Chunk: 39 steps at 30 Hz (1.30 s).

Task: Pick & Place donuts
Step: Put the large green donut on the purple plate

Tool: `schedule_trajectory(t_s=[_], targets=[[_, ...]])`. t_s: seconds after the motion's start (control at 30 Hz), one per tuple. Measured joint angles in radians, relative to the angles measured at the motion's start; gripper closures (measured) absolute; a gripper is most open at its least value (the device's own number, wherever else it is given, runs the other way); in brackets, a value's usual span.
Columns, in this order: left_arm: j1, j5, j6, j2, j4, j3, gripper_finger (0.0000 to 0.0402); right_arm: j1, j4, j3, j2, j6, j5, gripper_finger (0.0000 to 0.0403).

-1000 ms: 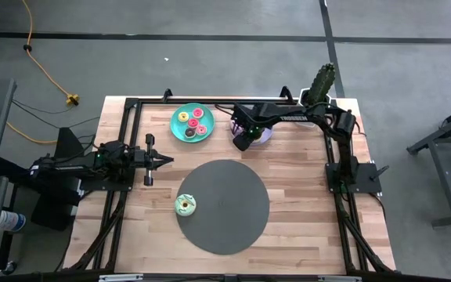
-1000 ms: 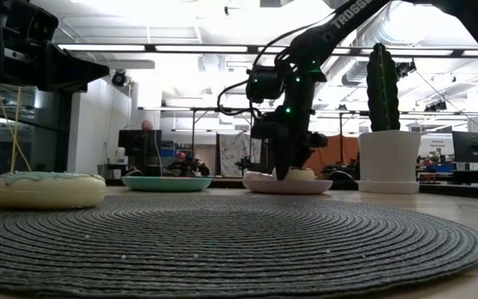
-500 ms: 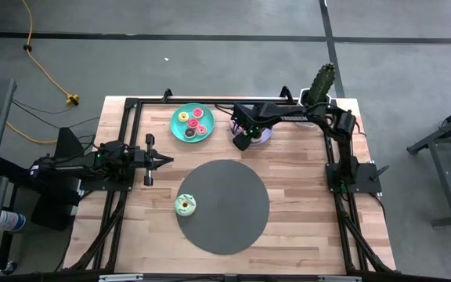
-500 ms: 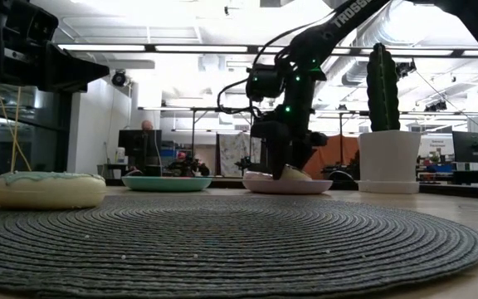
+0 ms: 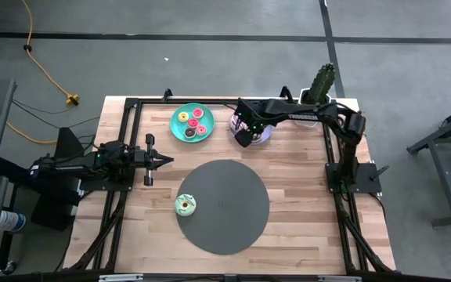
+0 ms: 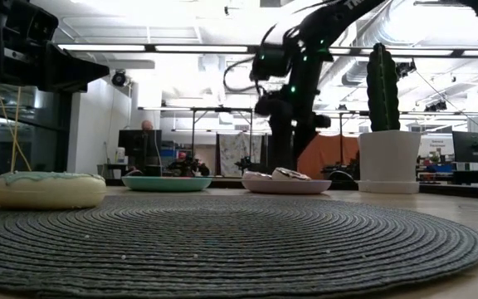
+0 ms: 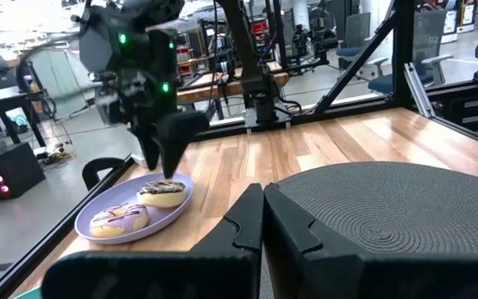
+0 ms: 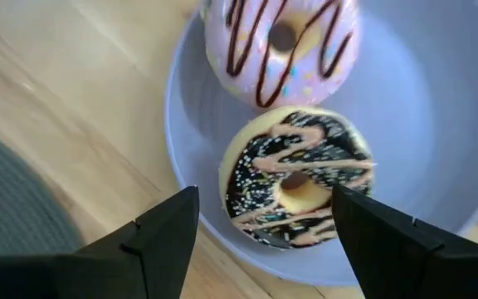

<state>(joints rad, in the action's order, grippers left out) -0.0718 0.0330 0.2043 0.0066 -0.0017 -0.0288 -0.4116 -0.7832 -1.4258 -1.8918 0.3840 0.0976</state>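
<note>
The lilac plate holds two donuts: a tilted chocolate-sprinkled donut and a pink-striped donut. My right gripper hovers open just above the chocolate one, a finger on either side; the left wrist view shows the right gripper clear of the donut. A green-iced donut rests on the dark disc's left edge. Several small donuts sit on the teal plate. My left gripper waits shut at the table's left.
The big dark grey woven disc fills the table's middle. A potted cactus stands at the far right corner, close behind the right arm. A black frame rail runs along the table's far and side edges.
My right gripper has risen from low on the lilac plate to just above it, and the arm's elbow has swung toward the table's right edge. The chocolate-sprinkled donut, tilted against the fingers half a second ago, now rests tilted on the plate.
</note>
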Motion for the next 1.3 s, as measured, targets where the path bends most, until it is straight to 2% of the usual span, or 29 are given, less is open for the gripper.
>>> schedule_trajectory(t_s=[0.23, 0.47, 0.63, 0.83, 1.0, 1.3], targets=[[0.0, 0.0, 0.0, 0.0, 0.0, 0.0, 0.0401, 0.037, 0.015, 0.0, 0.14, -0.055, 0.017, 0.0136], [0.0, 0.0, 0.0, 0.0, 0.0, 0.0, 0.0401, 0.147, 0.034, 0.0, 0.268, -0.238, 0.0, 0.0136], [0.0, 0.0, 0.0, 0.0, 0.0, 0.0, 0.0401, 0.246, 0.033, 0.0, 0.304, -0.337, -0.002, 0.0136], [0.0, 0.0, 0.0, 0.0, 0.0, 0.0, 0.0401, 0.4, 0.033, 0.0, 0.287, -0.423, -0.003, 0.0136], [0.0, 0.0, 0.0, 0.0, 0.0, 0.0, 0.0401, 0.523, 0.04, 0.0, 0.223, -0.53, -0.03, 0.0136], [0.0, 0.0, 0.0, 0.0, 0.0, 0.0, 0.0401, 0.635, 0.273, -0.038, 0.053, -0.629, -0.05, 0.0136]])
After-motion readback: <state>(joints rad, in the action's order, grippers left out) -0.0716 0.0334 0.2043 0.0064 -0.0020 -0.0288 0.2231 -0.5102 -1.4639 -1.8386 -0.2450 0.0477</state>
